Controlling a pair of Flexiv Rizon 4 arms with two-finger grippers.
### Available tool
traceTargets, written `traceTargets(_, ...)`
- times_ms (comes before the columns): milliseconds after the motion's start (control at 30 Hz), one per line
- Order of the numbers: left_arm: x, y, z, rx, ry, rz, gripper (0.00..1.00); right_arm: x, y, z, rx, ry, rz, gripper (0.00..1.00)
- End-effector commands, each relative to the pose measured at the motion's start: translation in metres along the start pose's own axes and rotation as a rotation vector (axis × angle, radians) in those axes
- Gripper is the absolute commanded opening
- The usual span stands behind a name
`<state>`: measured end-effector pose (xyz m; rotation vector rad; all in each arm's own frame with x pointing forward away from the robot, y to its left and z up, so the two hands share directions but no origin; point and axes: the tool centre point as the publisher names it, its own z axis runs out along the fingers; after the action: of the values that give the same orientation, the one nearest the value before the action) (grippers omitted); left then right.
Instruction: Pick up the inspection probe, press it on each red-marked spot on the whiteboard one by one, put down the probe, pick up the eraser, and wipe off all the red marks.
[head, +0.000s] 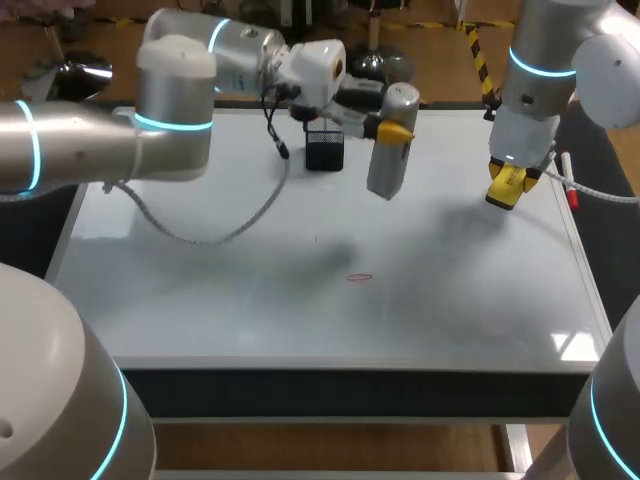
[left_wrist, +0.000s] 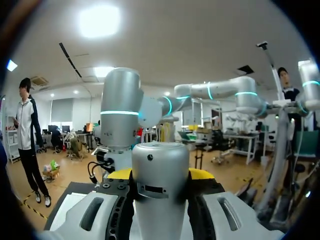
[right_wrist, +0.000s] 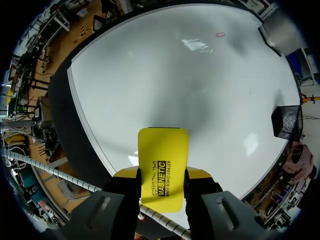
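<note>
Rounded arm housings (head: 50, 390) sit nearest the head cam, at both near corners. Past them is the whiteboard (head: 200, 300), with one small red mark (head: 359, 278) near its middle. Left arm (head: 90, 145) crosses the far side. Left gripper (head: 393, 128) clamps the silver probe (head: 390, 165) near its top. Probe is upright, just beside a black mesh holder (head: 325, 150); can't tell if its lower end touches the board. Right gripper (head: 506, 186) is over the board's right part, with the yellow eraser (head: 503, 190) pinched between its fingers. Red pen (head: 571, 192) lies at the right edge.

Left wrist: both yellow tips are pressed on the probe (left_wrist: 160, 185) from two sides.

Right wrist: fingers are closed on the eraser (right_wrist: 163, 160), held clear of the board. Red mark (right_wrist: 220, 35) is well ahead, mesh holder (right_wrist: 285, 122) off to one side.
</note>
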<state>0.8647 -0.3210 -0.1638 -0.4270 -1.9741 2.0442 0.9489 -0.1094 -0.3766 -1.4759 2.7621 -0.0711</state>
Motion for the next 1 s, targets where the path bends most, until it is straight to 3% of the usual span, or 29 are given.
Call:
traceTargets(33,0.030,0.005,0.000,0.004,0.011,-0.005,0.00,0.000,-0.001,0.000,0.001,0.003,-0.002,0.00)
traceTargets(433,0.064,0.034,0.018,0.002,0.105,-0.023,0.00,0.000,-0.001,0.000,0.001,0.003,-0.002,0.00)
traceTargets(767,0.080,0.061,0.016,0.015,0.150,-0.035,0.00,0.000,-0.001,0.000,0.001,0.003,-0.002,0.00)
traceTargets(1000,0.082,0.073,0.012,0.020,0.223,-0.019,0.00,0.000,-0.001,0.000,0.001,0.003,-0.002,0.00)
